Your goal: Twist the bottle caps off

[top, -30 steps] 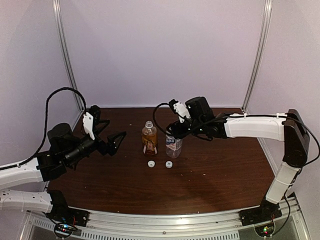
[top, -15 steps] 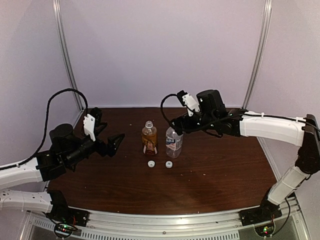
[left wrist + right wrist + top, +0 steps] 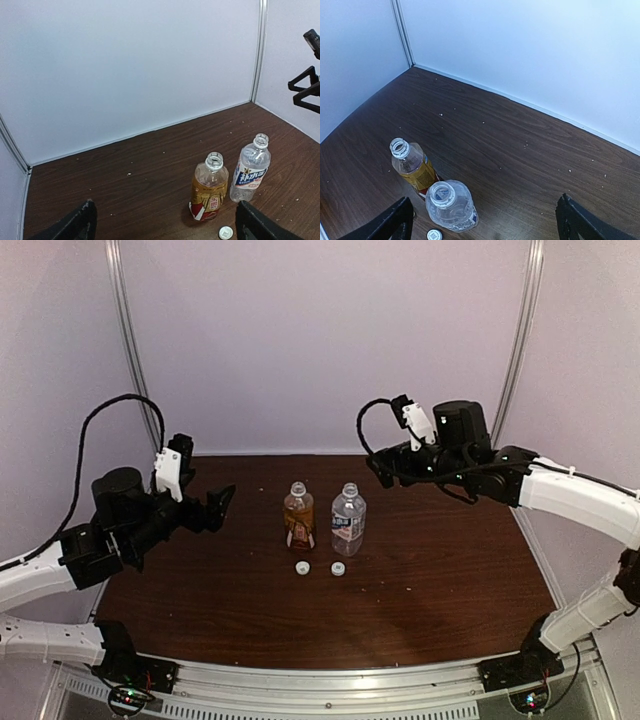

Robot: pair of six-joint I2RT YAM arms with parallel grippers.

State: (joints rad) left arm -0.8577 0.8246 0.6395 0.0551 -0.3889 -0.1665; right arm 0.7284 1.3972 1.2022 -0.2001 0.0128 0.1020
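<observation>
Two bottles stand upright side by side mid-table with open necks: the amber-brown bottle point(image 3: 298, 518) point(image 3: 210, 187) point(image 3: 413, 168) and, to its right, the clear bottle point(image 3: 348, 520) point(image 3: 251, 173) point(image 3: 451, 206). Two white bottle caps point(image 3: 302, 567) point(image 3: 338, 569) lie on the table just in front of them; each wrist view shows one cap point(image 3: 226, 232) point(image 3: 434, 234). My left gripper point(image 3: 205, 482) point(image 3: 167, 227) hovers open and empty to the left of the bottles. My right gripper point(image 3: 385, 468) point(image 3: 487, 222) hangs open and empty, raised behind and to the right of them.
The dark wood table point(image 3: 450, 580) is walled by white panels at the back and both sides. Small crumbs speckle the wood. A metal rail runs along the near edge by the arm bases.
My right gripper opened off the clear bottle, then rose and drew back to the right. The left gripper lifted and pulled slightly left. Bottles and caps stayed put.
</observation>
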